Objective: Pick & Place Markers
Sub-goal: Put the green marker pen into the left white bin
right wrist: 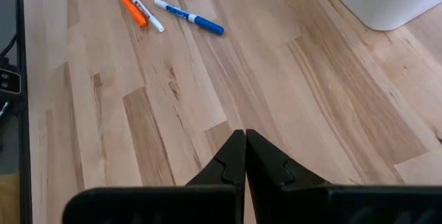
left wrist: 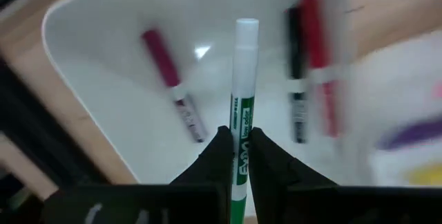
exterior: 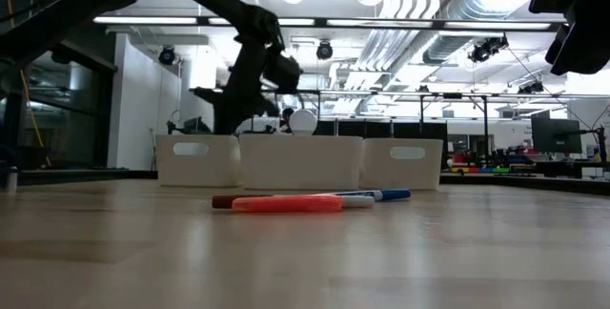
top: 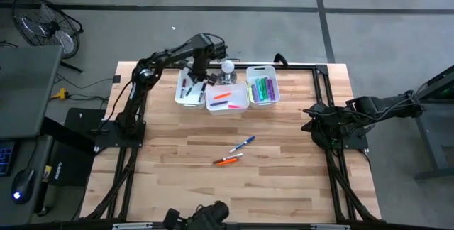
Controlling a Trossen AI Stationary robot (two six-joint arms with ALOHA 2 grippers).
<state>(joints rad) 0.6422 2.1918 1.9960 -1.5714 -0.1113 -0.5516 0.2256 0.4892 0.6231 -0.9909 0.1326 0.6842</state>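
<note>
Left gripper (left wrist: 236, 156) over the left white rectangular plastic bin (left wrist: 103, 65), jaws clenched on a green-and-white marker (left wrist: 243, 106). Right gripper (right wrist: 244, 156) parked at the tabletop's (right wrist: 331, 92) right edge, jaws closed, empty.

A white-barrelled green marker (left wrist: 242, 120) is being held over a white bin (left wrist: 103, 58), while orange (top: 228, 160) and blue (top: 242, 143) markers are lying on pale wood (top: 284, 180).

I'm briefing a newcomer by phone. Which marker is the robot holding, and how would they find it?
Start at the three white bins along the table's far edge. Over the leftmost bin, the left hand grips a white-barrelled marker with a green band; the other markers lie loose.
</note>
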